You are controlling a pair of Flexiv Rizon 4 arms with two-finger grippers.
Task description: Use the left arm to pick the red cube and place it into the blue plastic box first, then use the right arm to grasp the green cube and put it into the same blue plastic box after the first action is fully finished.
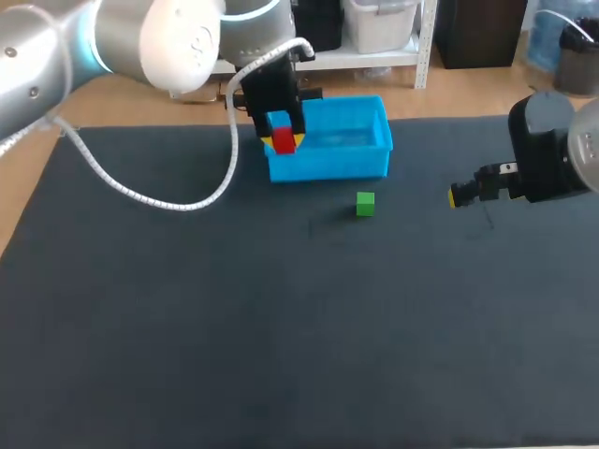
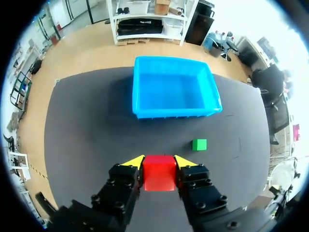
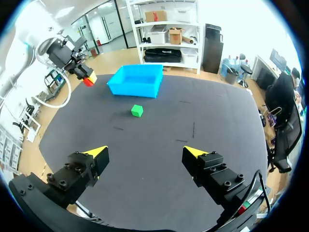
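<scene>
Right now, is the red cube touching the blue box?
Apart. The right wrist view shows the red cube in the left gripper, clear of the box.

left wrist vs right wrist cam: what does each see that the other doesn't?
Left wrist only: the left pincer up close, both yellow tips against opposite sides of the red cube, and the full inside of the blue box, with nothing in it.
Right wrist only: the right pincer, open with nothing between its fingers, plus the left arm from outside, holding the cube near the box.
Both: the red cube, the blue box, and the green cube alone on the dark mat, apart from the box.
</scene>
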